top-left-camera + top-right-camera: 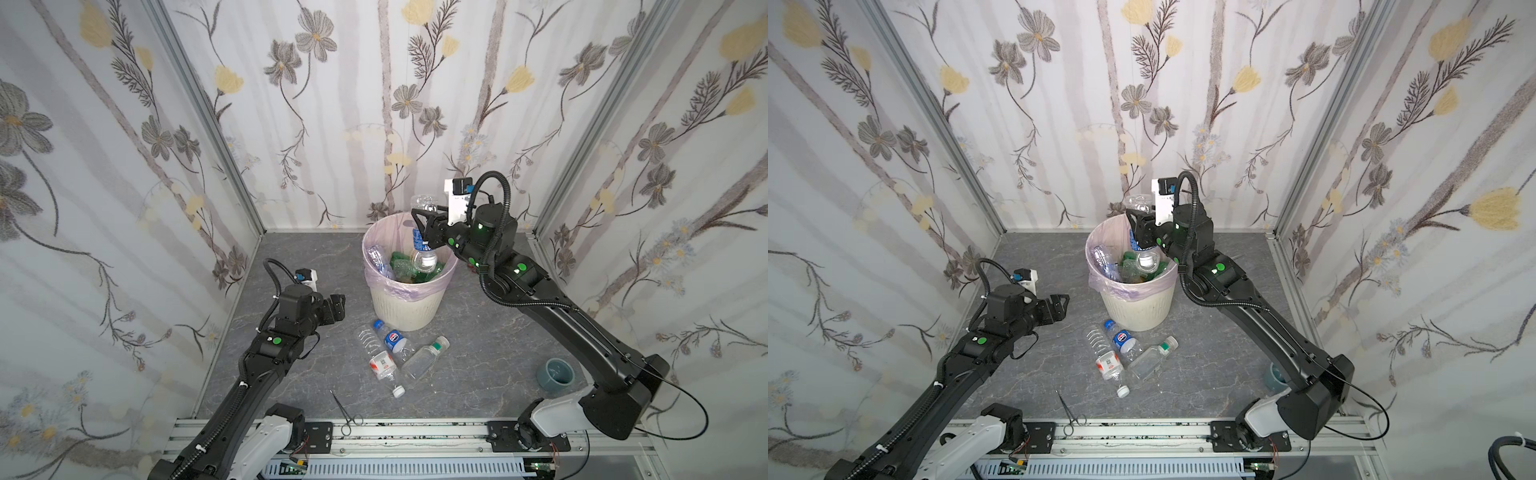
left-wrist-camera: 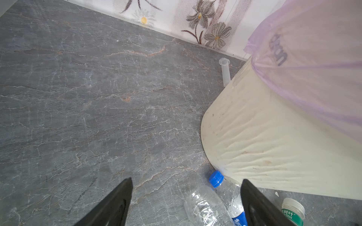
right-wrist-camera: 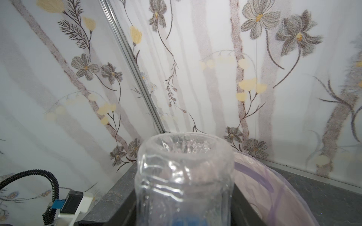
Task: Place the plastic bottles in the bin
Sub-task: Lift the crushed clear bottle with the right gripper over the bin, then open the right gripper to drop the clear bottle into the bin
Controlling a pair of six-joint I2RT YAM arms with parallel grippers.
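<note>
In both top views the right hand is clamped round the blue label of the held bottle. The bottle's long axis is near vertical, base up & neck down, right over the mouth of the bin. The neck end seems about level w/ the rim, though that's hard to judge from above. Green & clear bottles already lie inside. The left hand hangs left of the bin, jaws apart, holding nothing. Three bottles lie on the worktop just in front of the bin: blue-cap bottle, ribbed clear bottle w/ a red label & green-cap bottle. The forceps near the front rail aren't part of the job

Left wrist view: that hand's fingers are spread wide over bare worktop. The blue-cap bottle's cap is right at the foot of the bin wall, w/ the ribbed clear bottle beside it

Right wrist view: the held bottle's clear base fills the lower middle, pink liner just beside it. The fingers barely show here

The bin opening sits straight below the grip, so letting go should drop the bottle neck-first. It may catch on the pile & lean on the rim. For the three left over, the left hand is the nearer
</note>
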